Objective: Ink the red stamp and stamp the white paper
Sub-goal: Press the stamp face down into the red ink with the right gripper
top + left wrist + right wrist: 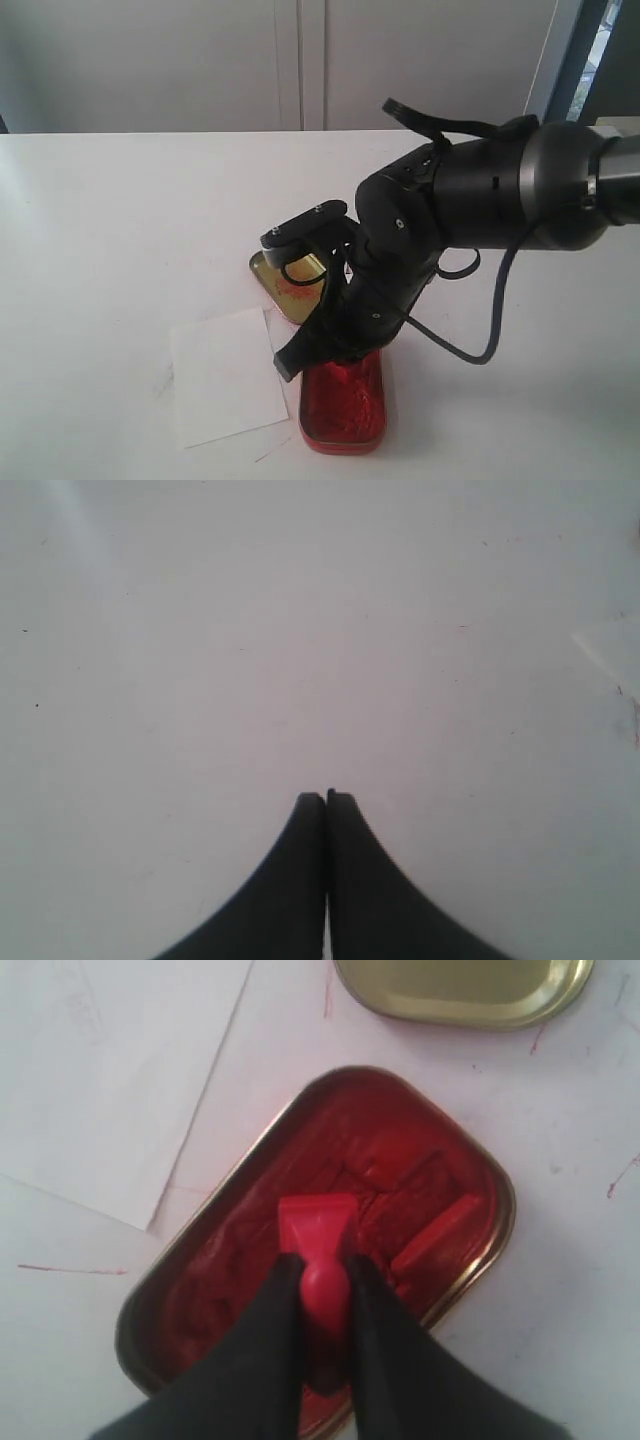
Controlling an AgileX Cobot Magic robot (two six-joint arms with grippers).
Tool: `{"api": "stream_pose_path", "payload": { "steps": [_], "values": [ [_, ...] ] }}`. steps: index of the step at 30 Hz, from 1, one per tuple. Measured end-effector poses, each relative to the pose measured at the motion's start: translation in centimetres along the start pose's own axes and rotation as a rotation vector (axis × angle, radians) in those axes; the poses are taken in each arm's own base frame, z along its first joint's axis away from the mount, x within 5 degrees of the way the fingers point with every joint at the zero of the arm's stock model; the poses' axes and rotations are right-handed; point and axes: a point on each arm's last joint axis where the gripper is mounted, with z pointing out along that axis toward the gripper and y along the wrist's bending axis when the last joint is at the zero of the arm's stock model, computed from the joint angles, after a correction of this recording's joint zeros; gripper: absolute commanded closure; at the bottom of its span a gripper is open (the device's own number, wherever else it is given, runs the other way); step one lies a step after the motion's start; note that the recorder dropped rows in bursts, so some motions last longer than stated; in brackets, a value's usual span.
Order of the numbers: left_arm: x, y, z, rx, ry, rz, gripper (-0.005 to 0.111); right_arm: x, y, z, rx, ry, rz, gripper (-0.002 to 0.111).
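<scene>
**White tabletop, stamp at the ink tin**

White tabletop (120, 220) carries everything, with pale cabinet doors behind it. The stamp (318, 1235) is pinched by its narrow handle between the right fingers (275, 1320), its blocky base pointing down into the open tin (505, 1210). The base sits over the rutted red paste near the tin's middle; whether it presses into the paste cannot be told. In the exterior view the right arm hides the stamp and the far end of the tin (345, 410).

The paper (225, 375) lies flat just beside the tin, on the left of that view, one corner close to the tin's rim. A gold lid (285, 285) with red smears lies beyond the tin, partly under the arm.

The left fingers (290, 880) are pressed together, holding nothing, over bare tabletop.
</scene>
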Motion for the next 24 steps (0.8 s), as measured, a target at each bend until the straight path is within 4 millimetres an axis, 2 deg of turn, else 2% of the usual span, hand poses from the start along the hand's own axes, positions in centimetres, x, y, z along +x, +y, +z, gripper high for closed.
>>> {"api": "stream_pose_path", "payload": {
  "steps": [10, 17, 24],
  "values": [
    [0.0, 0.0, 0.0, 0.000, 0.000, 0.000, 0.107, 0.4, 0.0, -0.3, -0.002, 0.028, 0.019, 0.108],
    [0.0, 0.0, 0.0, 0.000, 0.000, 0.000, 0.107, 1.8, 0.3, -0.2, -0.038, 0.027, 0.074, 0.108],
    [0.0, 0.0, 0.0, 0.000, 0.000, 0.000, 0.107, 2.1, 0.6, 0.1, -0.060, 0.026, 0.103, 0.108]
  ]
}}
